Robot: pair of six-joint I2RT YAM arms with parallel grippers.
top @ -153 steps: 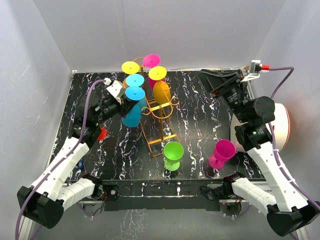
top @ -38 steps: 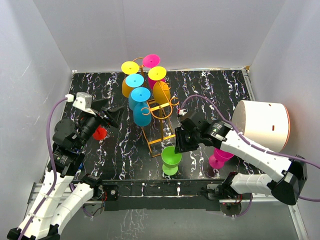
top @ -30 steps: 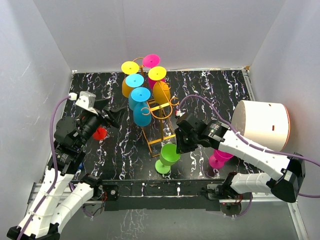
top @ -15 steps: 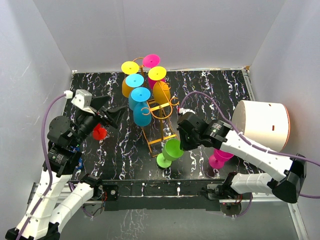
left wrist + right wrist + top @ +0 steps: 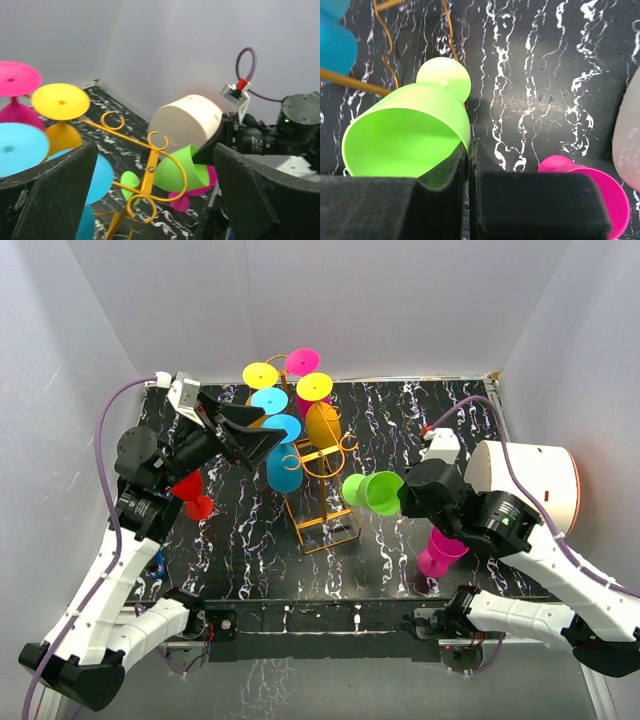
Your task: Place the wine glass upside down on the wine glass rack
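Since the lime-green plastic wine glass point(image 5: 378, 492) is up off the black marbled tabletop point(image 5: 400, 420) and pinched by its rim in the right fingers point(image 5: 465, 175), I'd say the pick-up part is done and the hanging part isn't. The glass is lying on its side in mid-air, just right of the golden-orange wire rack point(image 5: 149, 172), around the middle of the overhead view. Its foot points at the rack and its mouth points back toward the arm, so it's not upside down yet and not on any hook. Other plastic glasses point(image 5: 270, 400) in yellow, magenta and blue already sit foot-up on the rack at upper centre, and the curled ends nearest the green one look free to me. The left fingers point(image 5: 250, 435) are spread wide with nothing in them, up at the upper left near the blue ones. A magenta wine glass point(image 5: 440, 548) stands on the tabletop at lower right, partly behind the right arm. What's left, as I see it, is to tip the green bowl down, slide the stem into a free hook and let go.
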